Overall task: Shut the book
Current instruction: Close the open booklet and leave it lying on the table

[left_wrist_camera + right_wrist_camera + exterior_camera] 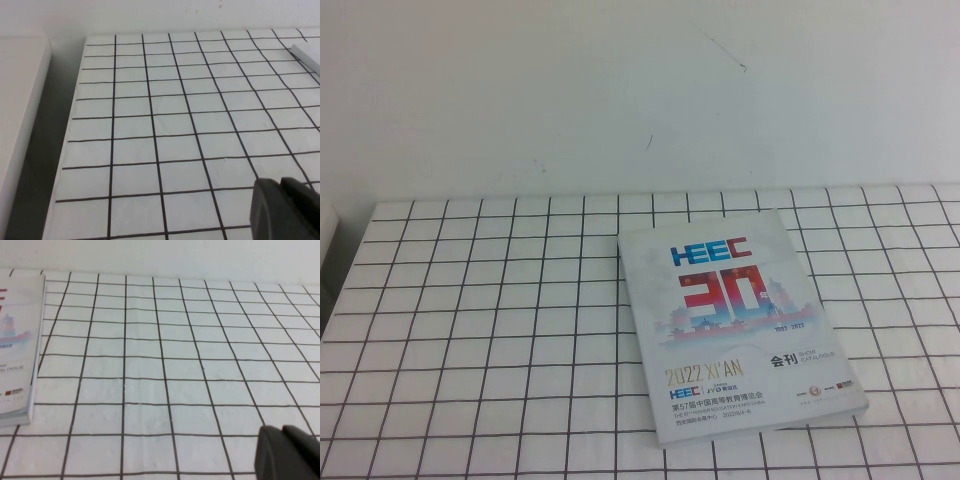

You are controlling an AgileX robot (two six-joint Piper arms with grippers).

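Note:
A thick white book with "HEEC 30" on its cover lies shut and flat, right of the middle of the grid-patterned table. Neither arm shows in the high view. In the left wrist view my left gripper hovers over bare grid squares with its dark fingers pressed together and nothing between them; a corner of the book shows far off. In the right wrist view my right gripper is likewise shut and empty, over the table, with the book well to one side of it.
A white wall rises behind the table. A white block stands beside the table's left edge, across a dark gap, and its edge shows in the high view. Bare grid cloth lies left of the book.

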